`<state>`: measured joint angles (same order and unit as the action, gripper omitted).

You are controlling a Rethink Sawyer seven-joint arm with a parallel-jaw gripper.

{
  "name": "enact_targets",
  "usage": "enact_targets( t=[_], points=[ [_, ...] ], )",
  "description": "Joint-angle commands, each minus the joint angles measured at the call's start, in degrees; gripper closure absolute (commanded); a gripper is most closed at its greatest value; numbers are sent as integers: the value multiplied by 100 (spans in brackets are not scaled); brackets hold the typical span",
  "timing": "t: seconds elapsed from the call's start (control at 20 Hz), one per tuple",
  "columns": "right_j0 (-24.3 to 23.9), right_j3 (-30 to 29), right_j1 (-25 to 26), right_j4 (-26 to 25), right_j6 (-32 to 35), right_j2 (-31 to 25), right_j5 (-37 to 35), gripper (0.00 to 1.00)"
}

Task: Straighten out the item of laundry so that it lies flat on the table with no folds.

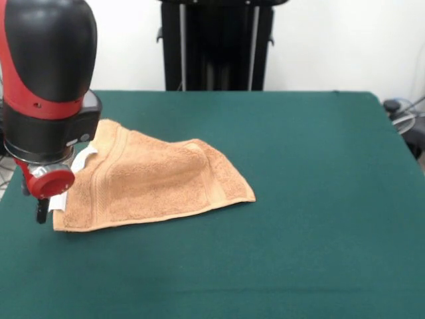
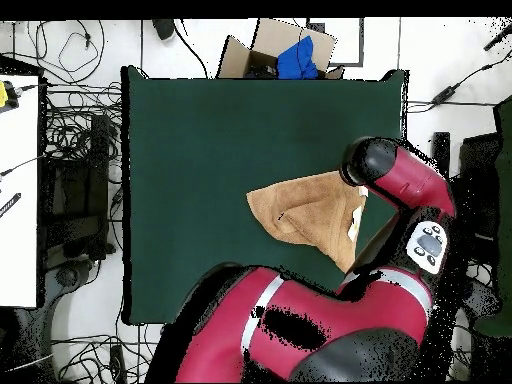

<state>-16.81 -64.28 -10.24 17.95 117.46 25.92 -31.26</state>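
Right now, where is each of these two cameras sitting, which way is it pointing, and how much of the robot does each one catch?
Front view: sits across the table, facing the robot; shows the arm's red and black end coming down from above at the towel's edge, gripper in view.
Overhead view: sits above, looking straight down, robot's base at the picture's bottom; shows the whole arm reaching over the towel's side.
Shared: both show the folded peach towel, the green table and the arm's end, turned half round against each other.

End effector [image 1: 42,211] in view below the arm's wrist in front view, fingers unreadable. Towel's [image 2: 305,210] right corner covered by the arm overhead (tag unseen there). Tabletop [image 1: 319,199] cropped below.
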Motion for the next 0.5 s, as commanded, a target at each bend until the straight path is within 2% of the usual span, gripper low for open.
enact_targets(
  t=[0.05,0.5],
  points=[
    [254,-38,142,306,1549,-231,-414,0],
    [342,27,319,411,1600,-166,-302,0]
  ],
)
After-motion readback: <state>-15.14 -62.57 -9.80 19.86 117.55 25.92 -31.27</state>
